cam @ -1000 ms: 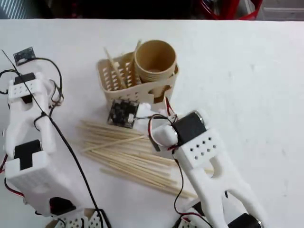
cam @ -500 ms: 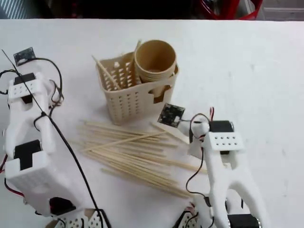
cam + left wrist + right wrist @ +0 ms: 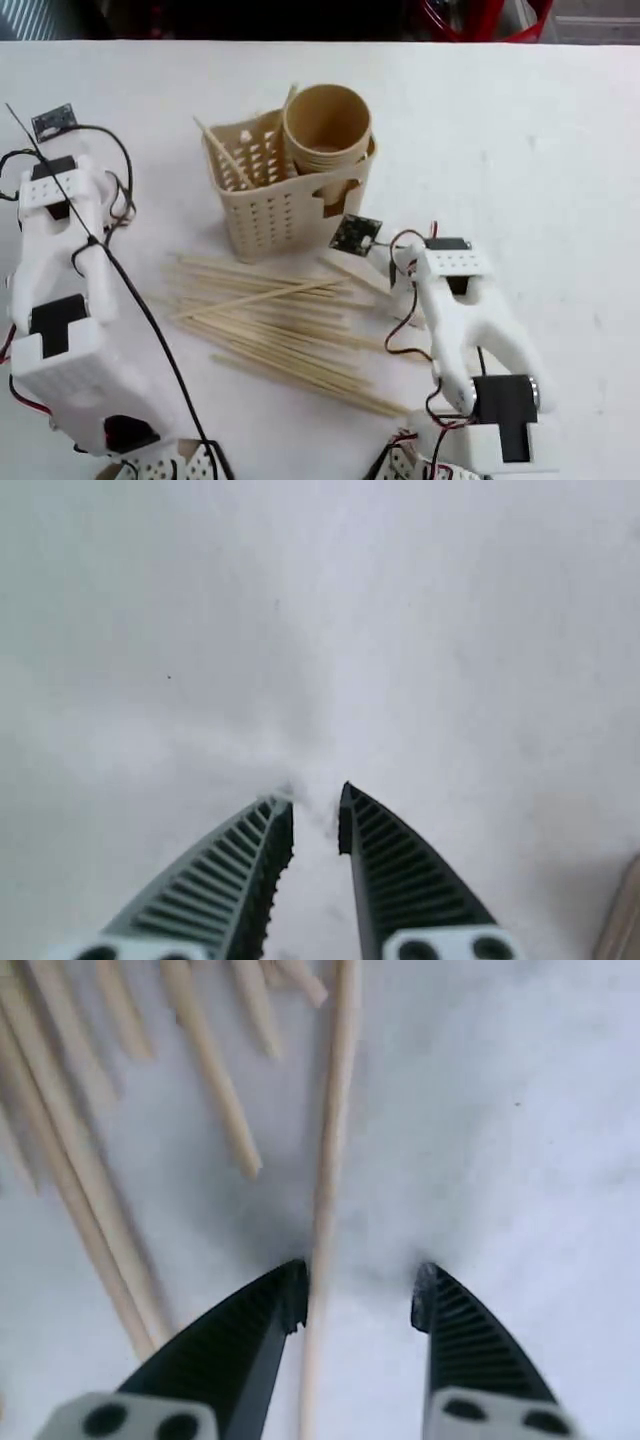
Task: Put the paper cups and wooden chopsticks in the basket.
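The cream perforated basket (image 3: 275,210) stands mid-table with stacked paper cups (image 3: 328,125) in its right half and two wooden chopsticks (image 3: 222,152) leaning in its left half. A loose pile of chopsticks (image 3: 270,320) lies on the table in front of it. My right gripper (image 3: 385,272) is low at the pile's right end, open, and a single chopstick (image 3: 328,1175) lies between its fingers, close to one fingertip (image 3: 292,1290). My left gripper (image 3: 48,170) sits far left over bare table; its fingers (image 3: 275,840) are nearly together with nothing between them (image 3: 315,815).
More chopstick ends (image 3: 215,1090) fan out beside the right gripper. Black cables (image 3: 130,290) run along the left arm. The white table (image 3: 520,150) has free room to the right of the basket and behind it.
My right arm has drawn back from the basket, swung right and come down at the pile's right end. A chopstick left in the basket now leans to the left. The left arm has stayed put.
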Controlling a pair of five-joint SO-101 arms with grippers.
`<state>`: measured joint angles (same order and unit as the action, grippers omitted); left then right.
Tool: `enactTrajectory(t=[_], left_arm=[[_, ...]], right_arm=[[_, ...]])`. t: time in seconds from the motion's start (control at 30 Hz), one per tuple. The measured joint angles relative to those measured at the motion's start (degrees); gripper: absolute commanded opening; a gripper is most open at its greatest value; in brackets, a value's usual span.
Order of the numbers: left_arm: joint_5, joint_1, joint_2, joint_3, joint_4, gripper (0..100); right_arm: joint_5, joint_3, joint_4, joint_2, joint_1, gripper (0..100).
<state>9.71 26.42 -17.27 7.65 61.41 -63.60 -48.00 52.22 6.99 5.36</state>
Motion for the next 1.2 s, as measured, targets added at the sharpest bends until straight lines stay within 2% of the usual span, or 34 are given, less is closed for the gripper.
enactTrajectory(t=[0.2, 0.47, 0.57, 0.73, 0.9, 1.03, 1.2], left_arm=[[0.0, 0.0, 0.0, 0.0, 0.0, 9], [0.0, 0.0, 0.0, 0.0, 0.0, 9], [0.0, 0.0, 0.0, 0.0, 0.0, 9], [0.0, 0.0, 0.0, 0.0, 0.0, 9], [0.0, 0.0, 0.0, 0.0, 0.0, 9], [0.0, 0.0, 0.0, 0.0, 0.0, 9], [0.0, 0.0, 0.0, 0.0, 0.0, 9]], right_arm=[[0.0, 4.3, -0.3, -5.4, -0.9, 1.0], [0.0, 5.5, -1.1, -5.9, -3.2, 1.6], [0.0, 5.1, 0.3, -2.4, -5.7, 1.6], [-3.1, 4.9, 8.8, 10.6, -10.0, 1.6], [-3.7, 4.9, 18.9, 28.0, -10.1, 1.6], [-1.1, 4.9, 26.6, 41.8, -4.7, 1.6], [8.4, 9.6, 34.5, 55.0, 6.7, 1.6]])
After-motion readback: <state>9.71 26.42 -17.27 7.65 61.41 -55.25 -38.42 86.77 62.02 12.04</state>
